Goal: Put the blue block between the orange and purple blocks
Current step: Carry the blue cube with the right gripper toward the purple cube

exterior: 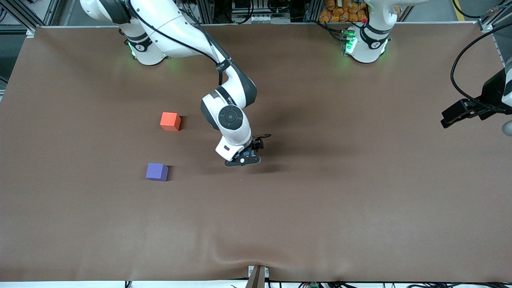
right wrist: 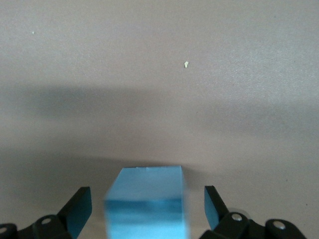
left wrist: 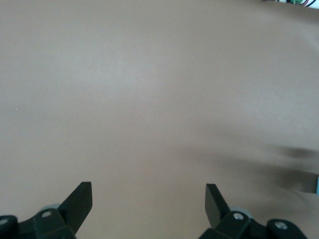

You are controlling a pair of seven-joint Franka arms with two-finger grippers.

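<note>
Brown table (exterior: 360, 200) lies bare around right end effector (right wrist: 148, 211), fingers spread beside blue block (right wrist: 147, 201), ungripped.

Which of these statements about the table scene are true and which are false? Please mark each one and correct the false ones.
1. The right gripper has its fingers open on either side of the blue block. True.
2. The orange block sits stacked on the purple block. False: both rest on the table, apart, the purple one nearer the front camera.
3. The left gripper holds the blue block. False: it is open and empty, waiting over bare table at the left arm's end.
4. The blue block already lies between the orange and purple blocks. False: that gap is empty.
5. The right gripper is low over the middle of the table. True.
</note>
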